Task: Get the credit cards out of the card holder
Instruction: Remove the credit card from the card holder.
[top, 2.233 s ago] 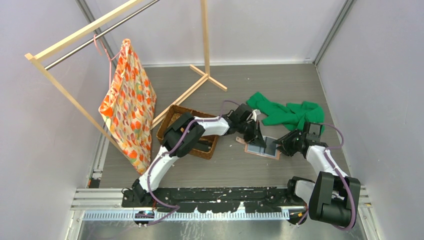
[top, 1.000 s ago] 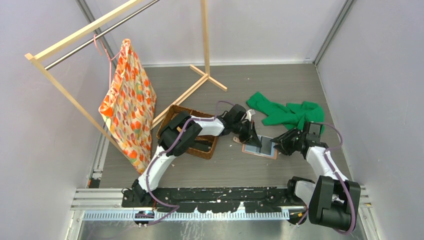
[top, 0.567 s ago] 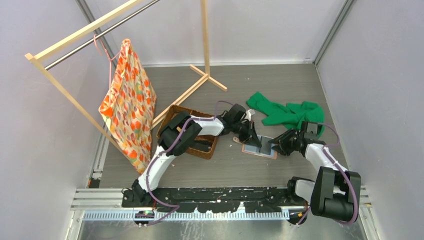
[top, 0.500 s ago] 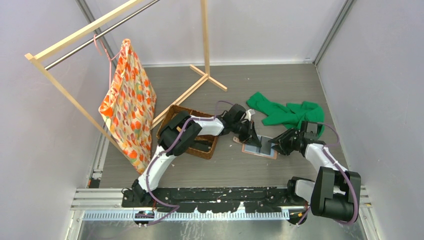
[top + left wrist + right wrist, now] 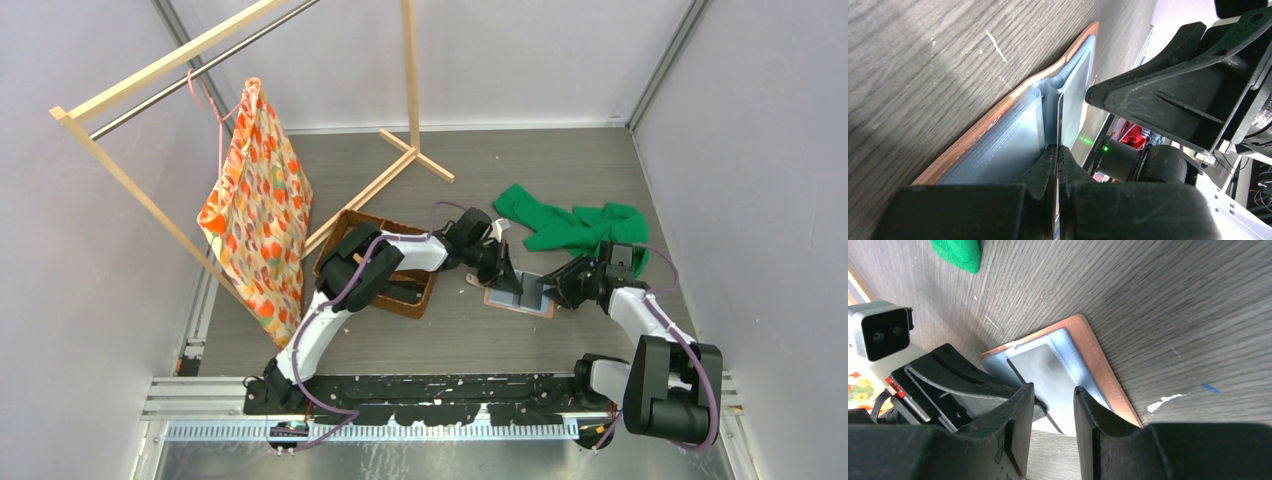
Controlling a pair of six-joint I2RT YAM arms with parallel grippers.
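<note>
The card holder lies opened flat on the grey wood-grain table, right of centre, between the two grippers. Its salmon outer rim is against the surface and its pale grey-blue pockets face up. The left gripper reaches in from the left. Its fingers are pinched together on a thin grey leaf that stands up from the fold of the holder; whether this is a card or an inner panel cannot be told. The right gripper comes in from the right, tips at the holder's right half. Its fingers stand apart with a clear gap, both on the right side of the leaf, and are not seen clamping it. The two grippers' tips are just beside each other. A brown woven basket sits to the left of the holder, under the left arm. A green cloth lies crumpled on the far right. At far left a patterned orange bag hangs from a wooden rack.
</note>
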